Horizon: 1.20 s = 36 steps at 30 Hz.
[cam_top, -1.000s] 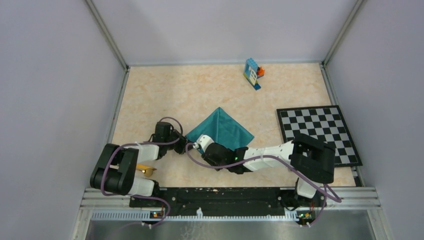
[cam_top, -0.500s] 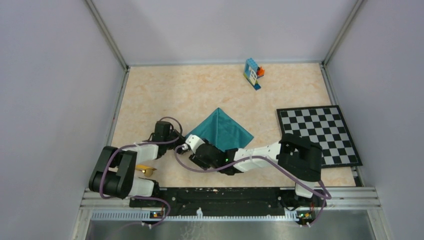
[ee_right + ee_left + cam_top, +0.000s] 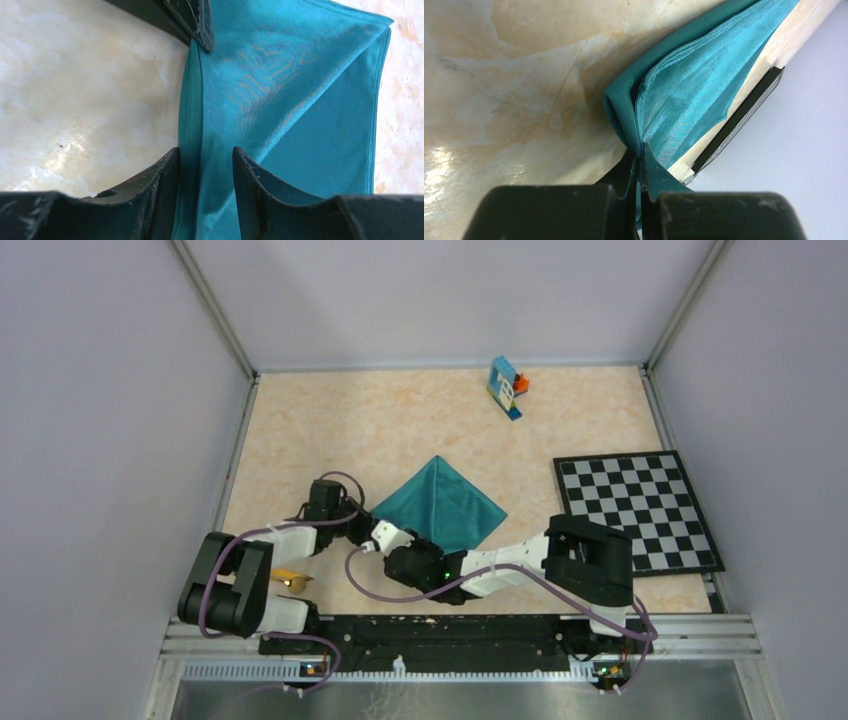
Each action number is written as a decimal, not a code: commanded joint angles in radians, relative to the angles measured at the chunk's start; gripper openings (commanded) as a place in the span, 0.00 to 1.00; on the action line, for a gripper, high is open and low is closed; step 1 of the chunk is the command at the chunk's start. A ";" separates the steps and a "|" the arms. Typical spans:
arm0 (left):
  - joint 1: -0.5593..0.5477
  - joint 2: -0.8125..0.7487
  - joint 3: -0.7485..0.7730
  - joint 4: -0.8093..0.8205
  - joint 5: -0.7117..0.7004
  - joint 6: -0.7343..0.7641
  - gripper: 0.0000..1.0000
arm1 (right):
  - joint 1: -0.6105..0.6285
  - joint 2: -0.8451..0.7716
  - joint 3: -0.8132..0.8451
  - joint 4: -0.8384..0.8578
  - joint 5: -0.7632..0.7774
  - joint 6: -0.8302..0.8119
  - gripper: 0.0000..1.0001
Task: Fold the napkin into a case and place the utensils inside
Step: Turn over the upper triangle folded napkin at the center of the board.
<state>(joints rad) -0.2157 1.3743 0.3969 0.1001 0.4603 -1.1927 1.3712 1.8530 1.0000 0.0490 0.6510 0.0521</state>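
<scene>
At the middle of the surface (image 3: 330, 430), a teal napkin (image 3: 440, 502) lying as a diamond. Points its tip at the far wall; slants its near edges in from the left and right corners towards the arms, partly hidden under the right arm. Pinched at the left corner by the left gripper (image 3: 640, 155), jaws pressed together on the doubled cloth. Straddled just beside that corner by the right gripper (image 3: 205, 155), jaws apart, with the folded edge lying between them. Beside the left arm's base, well apart from the napkin, a small golden utensil (image 3: 290, 578), mostly hidden. Off to the right, a checkerboard mat (image 3: 635, 510); by the far edge, toy blocks (image 3: 507, 385).
</scene>
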 commanded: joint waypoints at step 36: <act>0.136 -0.302 0.521 -0.795 -0.349 0.181 0.00 | -0.025 -0.094 0.179 0.112 -0.661 0.219 0.00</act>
<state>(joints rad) -0.1444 1.1778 0.7525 -0.5117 0.3229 -1.0595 1.3415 1.7554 1.0576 0.0948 0.3580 0.2028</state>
